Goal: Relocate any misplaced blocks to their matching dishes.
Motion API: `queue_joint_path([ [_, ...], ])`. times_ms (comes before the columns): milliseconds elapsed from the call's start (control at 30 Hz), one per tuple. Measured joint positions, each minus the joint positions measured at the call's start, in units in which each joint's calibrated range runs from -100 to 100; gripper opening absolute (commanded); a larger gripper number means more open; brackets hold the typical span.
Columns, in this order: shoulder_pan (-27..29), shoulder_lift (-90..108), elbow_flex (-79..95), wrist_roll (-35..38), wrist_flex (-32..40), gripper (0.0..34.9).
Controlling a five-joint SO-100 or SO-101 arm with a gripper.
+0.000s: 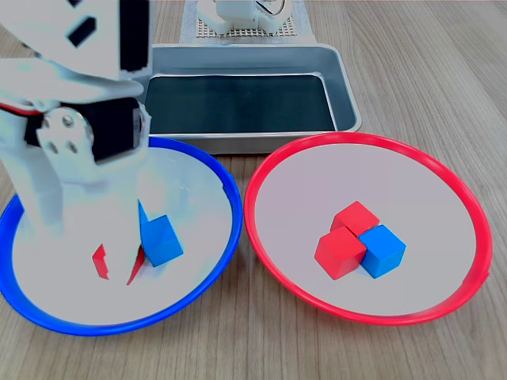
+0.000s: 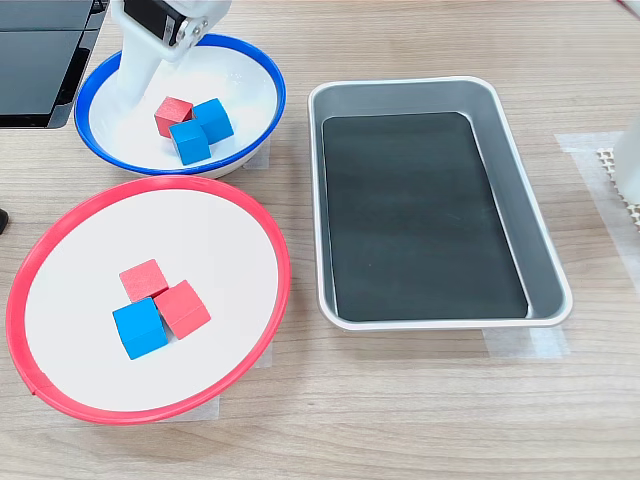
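Blue-rimmed plate [image 1: 207,261] at the first exterior view's left, white gripper [image 1: 83,214] lowered into it and covering most of its centre. Jaw state impossible to tell: fingers [image 1: 40,202] blurred against the pale plate, tips hidden in the second exterior view. Red cube [image 1: 101,264] showing only as slivers behind the fingers, close against them, contact unclear. One blue cube [image 1: 161,238] clear beside it; another just an edge behind the gripper. Same plate [image 2: 262,125] at the top left of the second exterior view, red cube [image 2: 172,114] touching two blue cubes [image 2: 190,141] [image 2: 213,119], gripper [image 2: 135,75] just to its left.

Metal tray [image 1: 346,87] behind and between the plates, dark bottom bare.

Red-rimmed plate [image 1: 261,245] at the first exterior view's right, holding two red cubes [image 1: 339,253] [image 1: 356,216] and one blue cube [image 1: 382,249], all three touching. In the second exterior view, that plate [image 2: 150,190] lower left with the blue cube [image 2: 139,327] nearest the camera.
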State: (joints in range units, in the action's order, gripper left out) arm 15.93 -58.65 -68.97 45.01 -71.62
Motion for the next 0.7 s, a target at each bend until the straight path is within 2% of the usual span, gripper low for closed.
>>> queue_joint_path([
  [533, -0.2, -1.4, 0.2, 2.2, -3.1, 19.0],
  [700, -0.4, -1.4, 0.5, 2.6, -3.2, 16.1],
])
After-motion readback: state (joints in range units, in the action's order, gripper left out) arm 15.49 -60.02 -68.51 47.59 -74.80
